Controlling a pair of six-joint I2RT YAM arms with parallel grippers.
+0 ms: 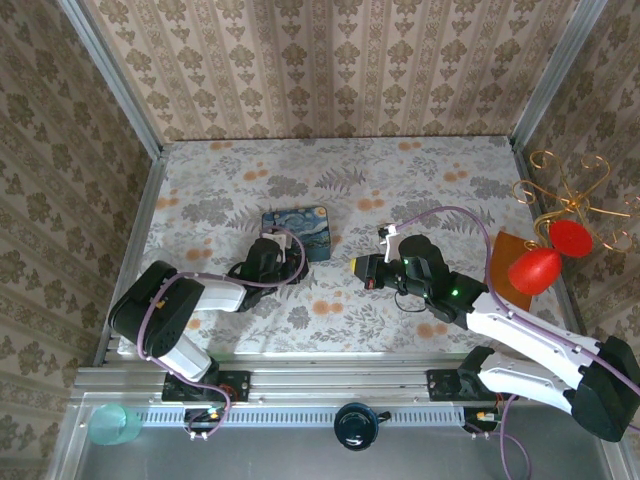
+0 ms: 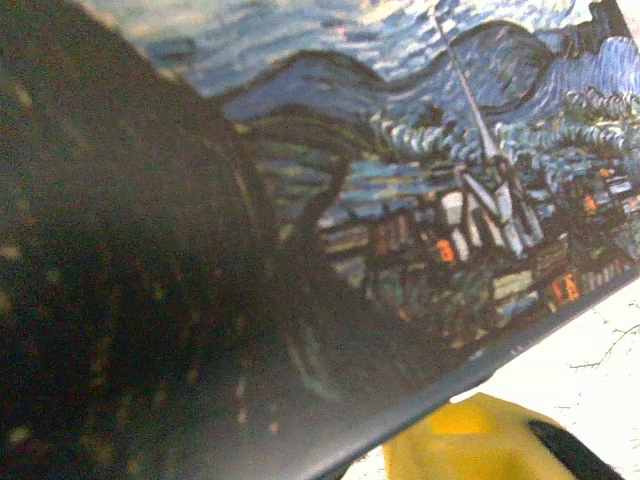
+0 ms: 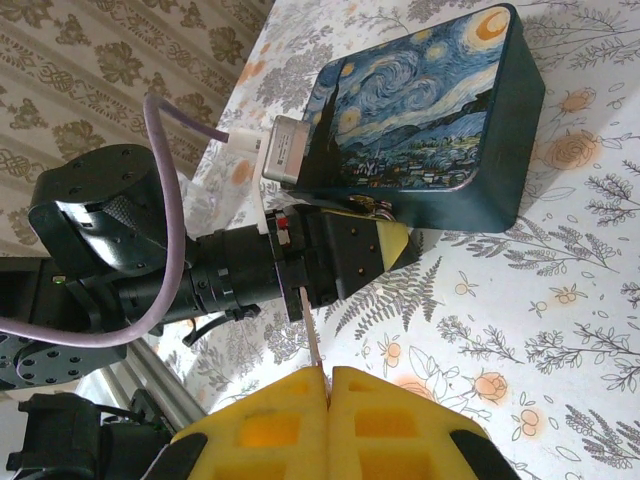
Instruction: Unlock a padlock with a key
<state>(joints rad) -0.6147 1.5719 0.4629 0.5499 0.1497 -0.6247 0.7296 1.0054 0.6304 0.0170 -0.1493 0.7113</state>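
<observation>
Near the middle of the counter (image 1: 440, 200), a little toward its left edge: a blue swirl-painted tin (image 1: 300, 228). Pressed up to the tin's near side: the left hand (image 1: 288, 245), with one yellow fingertip (image 3: 393, 240) touching the tin's wall. The hand is partly open. Right at that fingertip, against the tin's edge: the padlock (image 3: 368, 205), a tiny dark-and-metal bit, too small to make out clearly. Just right of the tin and apart from it: the right hand (image 1: 363, 269), closed, yellow pads (image 3: 260, 430) pressed flat together, pinching a thin pale strip (image 3: 312, 340) seen edge-on. Cannot tell what the strip is.
</observation>
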